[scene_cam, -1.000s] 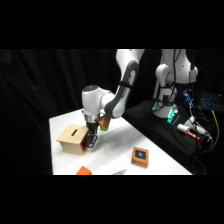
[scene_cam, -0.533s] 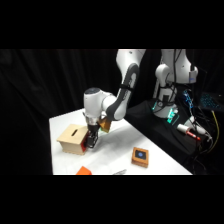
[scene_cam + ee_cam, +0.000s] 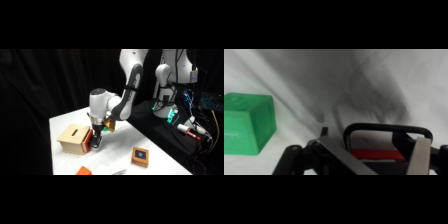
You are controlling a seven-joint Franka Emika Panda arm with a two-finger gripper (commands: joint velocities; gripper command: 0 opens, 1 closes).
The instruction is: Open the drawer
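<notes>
The light wooden box (image 3: 74, 138) with a slot in its top stands at the table's left. The drawer (image 3: 87, 140) has a reddish-brown front that faces right and stands a little way out from the box. My gripper (image 3: 95, 143) hangs straight down right in front of that face. In the wrist view the drawer's black loop handle (image 3: 386, 131) and a strip of the red front (image 3: 376, 154) show by my two fingers (image 3: 419, 155). My gripper (image 3: 374, 146) is open, one finger hooked inside the handle's loop.
A flat orange-brown square block with a blue centre (image 3: 140, 156) lies to the right on the table (image 3: 125, 145). An orange object (image 3: 82, 171) sits at the front edge. A green cube (image 3: 246, 124) shows left in the wrist view. Equipment with cables (image 3: 187, 125) stands at the right.
The gripper has moved right, pulling the drawer out a little. The box and the blocks have not moved.
</notes>
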